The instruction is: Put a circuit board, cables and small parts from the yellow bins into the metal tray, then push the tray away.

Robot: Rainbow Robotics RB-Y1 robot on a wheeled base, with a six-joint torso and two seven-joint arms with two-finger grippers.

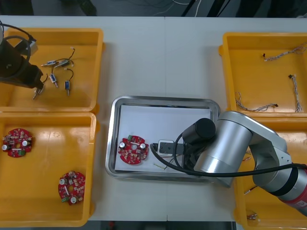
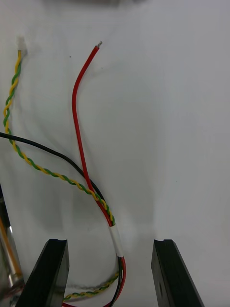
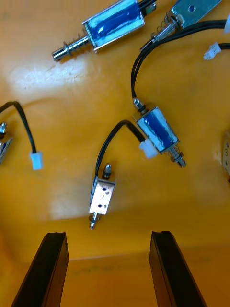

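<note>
When lifting the right gripper (image 2: 110,242) off the metal tray (image 1: 114,139), rise straight, with jaws wide apart and holding nothing, so as not to drag the red, black and yellow-green cable (image 2: 98,196) lying loose between the fingers (image 2: 50,273), near the circuit board (image 1: 132,150); over the far left yellow bin (image 1: 86,93), lower the left gripper (image 3: 109,237), likewise spread and empty, around the nearest small metal part (image 3: 102,194), not its black lead; hidden in the front view under the right arm: that gripper's fingertips; cut off: the cable's near end.
</note>
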